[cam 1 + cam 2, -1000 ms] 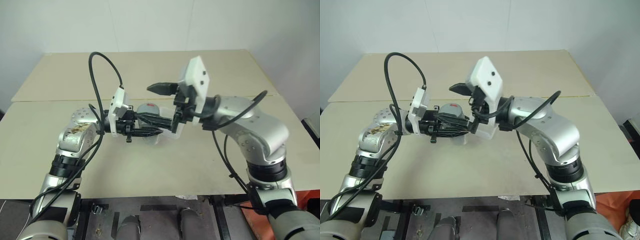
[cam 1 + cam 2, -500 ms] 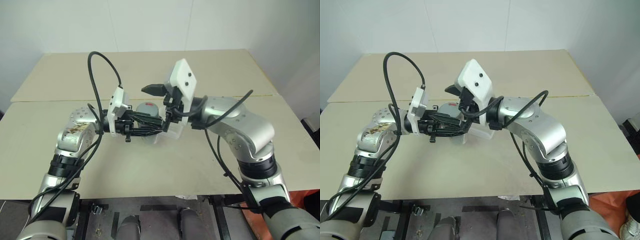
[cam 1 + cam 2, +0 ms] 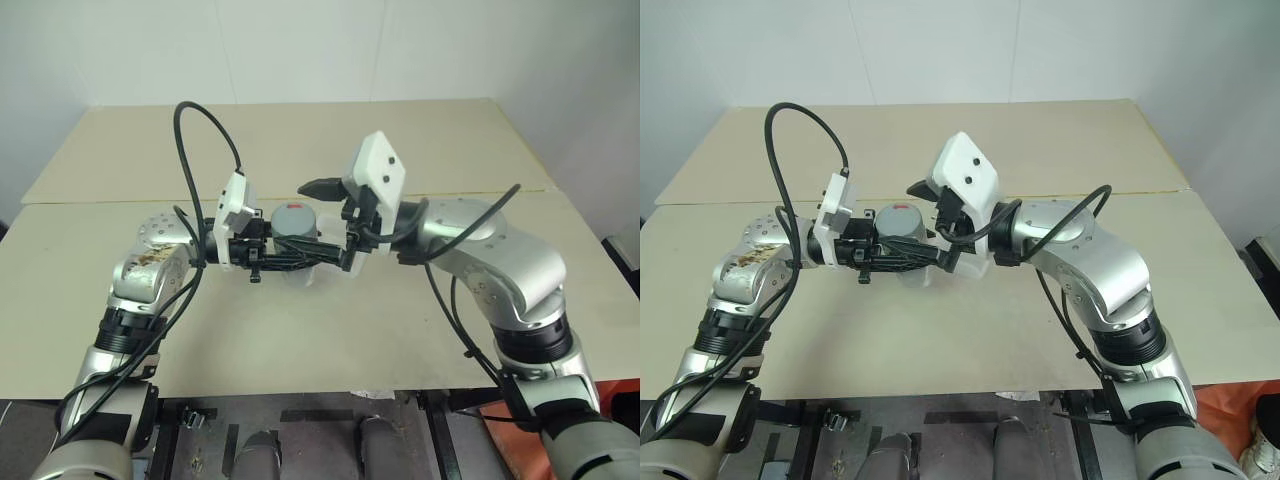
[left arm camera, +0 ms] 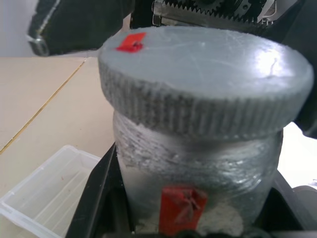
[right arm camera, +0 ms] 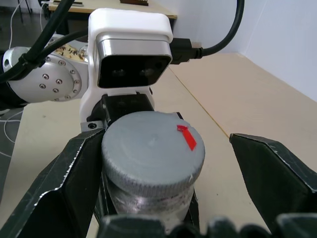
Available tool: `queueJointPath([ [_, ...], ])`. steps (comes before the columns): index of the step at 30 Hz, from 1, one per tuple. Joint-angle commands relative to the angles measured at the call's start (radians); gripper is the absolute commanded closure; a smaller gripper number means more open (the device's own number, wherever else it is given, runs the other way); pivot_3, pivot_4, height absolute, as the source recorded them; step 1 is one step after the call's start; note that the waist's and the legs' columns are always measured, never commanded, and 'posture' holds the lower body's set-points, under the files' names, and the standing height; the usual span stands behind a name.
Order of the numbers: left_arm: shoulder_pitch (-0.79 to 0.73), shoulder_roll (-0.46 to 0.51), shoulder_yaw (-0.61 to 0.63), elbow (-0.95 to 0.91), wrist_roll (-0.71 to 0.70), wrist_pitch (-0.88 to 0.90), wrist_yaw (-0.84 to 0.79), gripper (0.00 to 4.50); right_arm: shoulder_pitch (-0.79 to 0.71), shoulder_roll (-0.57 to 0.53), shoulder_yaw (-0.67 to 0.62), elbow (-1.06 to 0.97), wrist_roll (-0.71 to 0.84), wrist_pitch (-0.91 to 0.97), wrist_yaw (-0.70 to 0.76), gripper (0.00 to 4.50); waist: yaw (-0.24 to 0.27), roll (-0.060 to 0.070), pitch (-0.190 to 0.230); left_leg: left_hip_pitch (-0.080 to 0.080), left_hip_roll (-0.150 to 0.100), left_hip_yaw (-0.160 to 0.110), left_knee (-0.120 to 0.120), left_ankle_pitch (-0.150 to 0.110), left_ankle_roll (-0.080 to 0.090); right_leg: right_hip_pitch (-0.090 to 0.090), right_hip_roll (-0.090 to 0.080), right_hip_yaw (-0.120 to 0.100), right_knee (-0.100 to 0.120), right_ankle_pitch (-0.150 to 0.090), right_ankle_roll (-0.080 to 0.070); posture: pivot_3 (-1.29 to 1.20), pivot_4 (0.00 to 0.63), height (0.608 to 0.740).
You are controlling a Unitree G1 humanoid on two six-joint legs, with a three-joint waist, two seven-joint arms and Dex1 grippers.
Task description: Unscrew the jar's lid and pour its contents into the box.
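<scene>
L hand grips jar above desk, R hand spread around lid.

Head views: left hand point(image 3: 290, 262) pinches the jar point(image 3: 297, 240) upright, held over the beige desk point(image 3: 330, 330); grey lid point(image 3: 295, 217) w/ red mark on top, still on. Right hand point(image 3: 322, 225) comes in from opp. side, fingers wide apart either side of lid. Clear box point(image 3: 345, 260) on desk just behind/under the hands. L wrist view: jar point(image 4: 198, 173) w/ red mark on side, lid point(image 4: 205, 79) on, box point(image 4: 44, 198) beside. R wrist view: lid point(image 5: 151, 151) between spread fingers point(image 5: 59, 193), one close beside lid, other apart.
</scene>
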Motion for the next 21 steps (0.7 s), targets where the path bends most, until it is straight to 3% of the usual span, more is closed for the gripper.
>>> queueJointPath([
  [1, -0.020, 0.008, 0.018, -0.023, -0.006, -0.024, -0.012, 2.57, 0.009, -0.038, -0.081, -0.015, -0.008, 0.003, -0.013, 0.01, 0.001, 0.000, 0.000, 0.000, 0.000, 0.000, 0.000, 0.000, 0.000, 0.000, 0.000, 0.000, 0.000, 0.000, 0.000, 0.00, 0.150, 0.740],
  [21, -0.016, 0.008, 0.019, -0.022, -0.008, -0.027, -0.022, 2.57, 0.061, -0.129, -0.142, -0.015, 0.030, -0.018, 0.040, 0.01, 0.000, 0.000, 0.000, 0.000, 0.000, 0.000, 0.000, 0.000, 0.000, 0.000, 0.000, 0.000, 0.000, 0.000, 0.000, 0.00, 0.150, 0.740],
])
